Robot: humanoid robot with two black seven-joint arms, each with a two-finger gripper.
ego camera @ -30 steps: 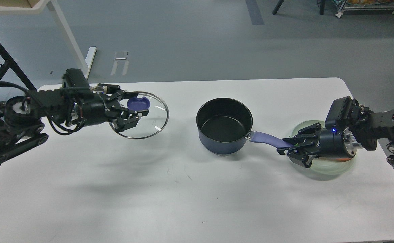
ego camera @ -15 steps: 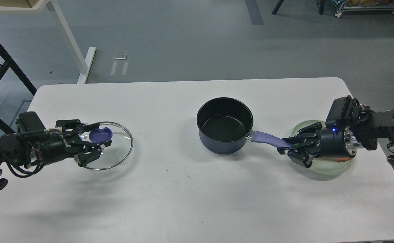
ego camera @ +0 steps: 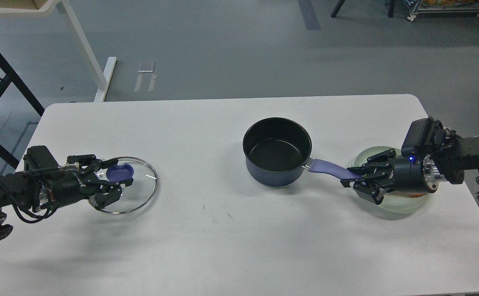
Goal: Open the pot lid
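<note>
The dark navy pot (ego camera: pixel 277 152) stands open on the white table, right of centre, its black inside showing. Its purple-blue handle (ego camera: pixel 325 167) points right. My right gripper (ego camera: pixel 356 177) is shut on the handle's end. The clear glass lid (ego camera: pixel 134 187) with its steel rim is at the far left, low over or on the table, well away from the pot. My left gripper (ego camera: pixel 117 177) is shut on the lid's purple-blue knob (ego camera: pixel 120 171).
A pale green plate (ego camera: pixel 404 204) lies under my right gripper and wrist near the table's right edge. The white table (ego camera: pixel 239 230) stretches across the view. A white table leg (ego camera: pixel 81 45) and a black frame (ego camera: pixel 1 82) stand on the floor behind at the left.
My left arm has carried the lid from up near the pot down and left to the table's left side. My right gripper and the pot have shifted slightly right.
</note>
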